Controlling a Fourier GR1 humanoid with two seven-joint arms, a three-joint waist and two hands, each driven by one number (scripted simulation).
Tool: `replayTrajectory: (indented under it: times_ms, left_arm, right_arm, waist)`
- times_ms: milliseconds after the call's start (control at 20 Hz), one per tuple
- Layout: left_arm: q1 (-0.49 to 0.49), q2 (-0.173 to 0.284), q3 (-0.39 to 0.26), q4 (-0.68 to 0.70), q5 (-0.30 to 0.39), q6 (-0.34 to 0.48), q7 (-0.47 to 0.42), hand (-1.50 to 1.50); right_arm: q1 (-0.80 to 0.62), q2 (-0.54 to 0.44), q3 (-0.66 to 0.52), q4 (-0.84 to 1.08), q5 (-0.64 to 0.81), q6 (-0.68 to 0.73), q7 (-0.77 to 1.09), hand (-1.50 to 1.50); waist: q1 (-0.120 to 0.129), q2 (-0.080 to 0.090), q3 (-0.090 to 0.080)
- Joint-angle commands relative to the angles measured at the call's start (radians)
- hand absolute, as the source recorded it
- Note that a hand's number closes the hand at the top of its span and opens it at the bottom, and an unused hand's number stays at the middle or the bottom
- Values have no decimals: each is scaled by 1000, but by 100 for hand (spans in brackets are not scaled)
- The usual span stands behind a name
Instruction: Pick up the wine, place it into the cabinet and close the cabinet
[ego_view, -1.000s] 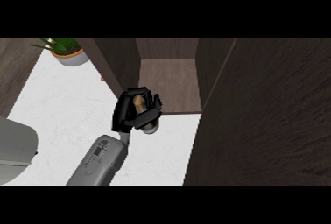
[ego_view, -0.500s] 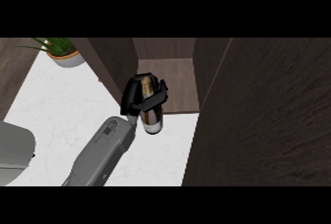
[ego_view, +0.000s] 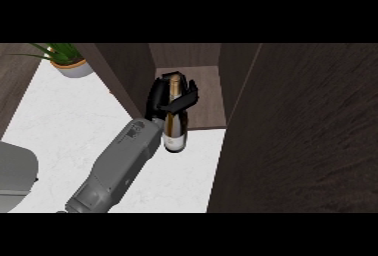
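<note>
Wine (ego_view: 174, 126) at the cabinet (ego_view: 199, 97) mouth — right hand (ego_view: 164, 97) curled round it.
We judge it best carried deeper, upright — clear of the door (ego_view: 303, 130).

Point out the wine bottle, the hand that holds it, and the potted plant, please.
wine bottle (ego_view: 174, 141): head view, on its pale label.
left hand (ego_view: 158, 98): head view, on its black back.
potted plant (ego_view: 72, 67): head view, on its pot.
</note>
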Motion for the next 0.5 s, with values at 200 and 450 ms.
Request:
replayTrajectory:
  times_ms: [200, 450]
  left_arm:
    - [-150, -11, 2, 216, 27, 57, -11, 150]
    - [-189, -11, 98, 312, 73, 33, -63, 150]
  right_arm:
    - [75, -19, -24, -147, -94, 36, 6, -150]
    - [111, -13, 33, -137, -65, 49, -43, -150]
  waist:
    - [-20, 7, -1]
    - [-32, 13, -2]
